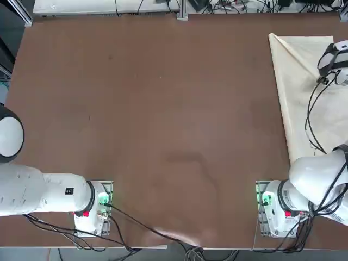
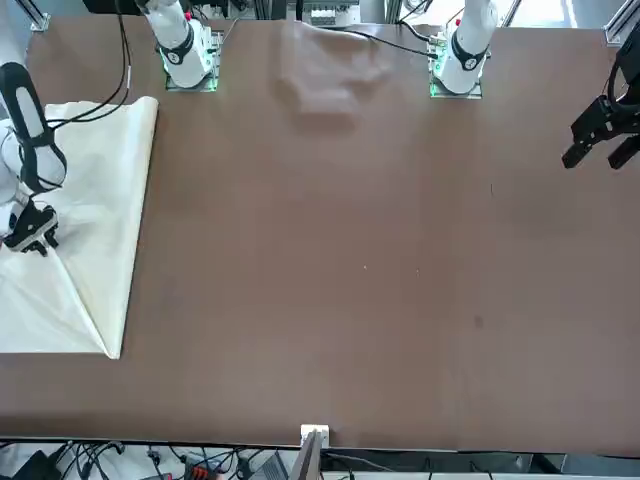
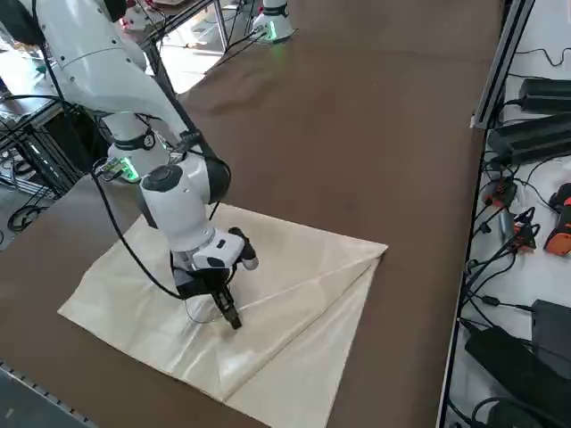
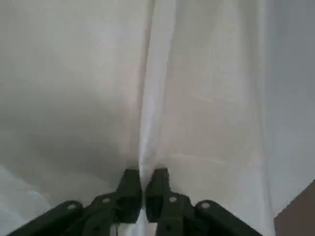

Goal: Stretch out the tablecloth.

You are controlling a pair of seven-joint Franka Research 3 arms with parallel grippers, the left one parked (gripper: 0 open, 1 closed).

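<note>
The cream-beige tablecloth (image 3: 294,294) lies folded on the brown table at the robot's right edge, with one corner turned over in a diagonal flap; it also shows in the top view (image 1: 296,81) and the front view (image 2: 95,210). My right gripper (image 3: 234,323) points down onto the middle of the cloth. In the wrist view the gripper (image 4: 143,183) is shut, its two fingers pinching a raised ridge of the tablecloth (image 4: 206,98) between them. The gripper (image 2: 28,240) sits low on the fabric in the front view.
The wide brown tabletop (image 1: 163,109) stretches away to the left of the cloth. Cables and black power supplies (image 3: 526,116) lie on a ledge beyond the table's far edge. The table's right edge runs close beside the cloth.
</note>
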